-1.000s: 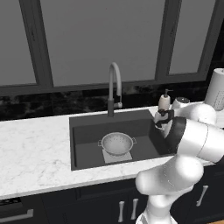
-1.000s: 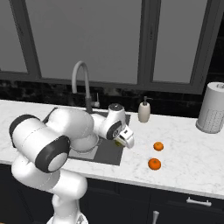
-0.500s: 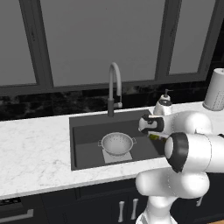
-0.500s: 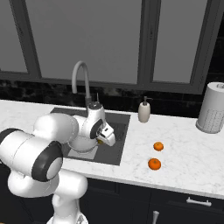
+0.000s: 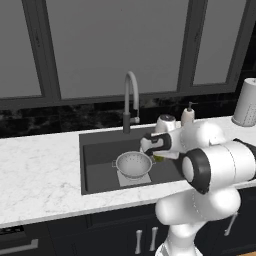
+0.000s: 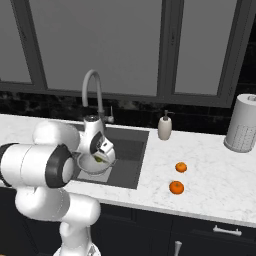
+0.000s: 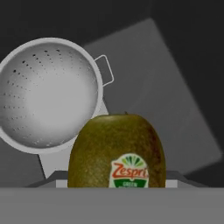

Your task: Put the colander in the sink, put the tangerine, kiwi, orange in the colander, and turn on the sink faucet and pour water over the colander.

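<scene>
White marble tabletop (image 6: 210, 165) surrounds the dark sink (image 5: 97, 150), where the colander (image 5: 133, 164) sits upright on the lighter patch, below the faucet (image 5: 131, 97). Over the basin, just right of the colander, the gripper (image 5: 159, 157) has its jaws clamped on the kiwi (image 7: 117, 151). Tangerine (image 6: 181, 167) and orange (image 6: 176, 187) lie near each other on the tabletop, well apart from the sink.

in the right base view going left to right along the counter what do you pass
Faucet → soap bottle → tangerine → paper towel roll.
</scene>
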Motion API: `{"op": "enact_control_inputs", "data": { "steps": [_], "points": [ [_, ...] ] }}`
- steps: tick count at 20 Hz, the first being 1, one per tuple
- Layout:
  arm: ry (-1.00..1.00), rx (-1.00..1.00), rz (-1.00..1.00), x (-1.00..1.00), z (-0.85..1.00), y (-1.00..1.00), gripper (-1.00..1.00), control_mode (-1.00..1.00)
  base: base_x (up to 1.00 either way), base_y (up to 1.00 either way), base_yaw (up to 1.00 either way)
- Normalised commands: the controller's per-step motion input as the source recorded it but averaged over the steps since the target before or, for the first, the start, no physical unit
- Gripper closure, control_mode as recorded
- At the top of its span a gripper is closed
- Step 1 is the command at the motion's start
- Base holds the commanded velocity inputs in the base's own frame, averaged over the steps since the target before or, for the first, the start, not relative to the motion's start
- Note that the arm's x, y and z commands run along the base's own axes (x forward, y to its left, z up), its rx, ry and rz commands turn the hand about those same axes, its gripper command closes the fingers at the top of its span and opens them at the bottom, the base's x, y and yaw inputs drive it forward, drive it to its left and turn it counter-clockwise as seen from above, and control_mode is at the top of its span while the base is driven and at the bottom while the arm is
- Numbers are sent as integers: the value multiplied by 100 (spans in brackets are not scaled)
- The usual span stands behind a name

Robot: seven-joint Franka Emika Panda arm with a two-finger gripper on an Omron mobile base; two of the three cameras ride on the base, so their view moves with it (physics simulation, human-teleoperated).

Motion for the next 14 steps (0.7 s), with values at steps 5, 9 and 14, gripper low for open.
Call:
{"op": "enact_control_inputs", "data": {
  "steps": [5,9,14],
  "points": [
    [11,0,0,12,-5,28,100,-100,0,0,0],
    [2,0,0,15,-29,15,100,-100,0,0,0],
    [0,0,0,29,-53,0,100,-100,0,0,0]
  ]
}}
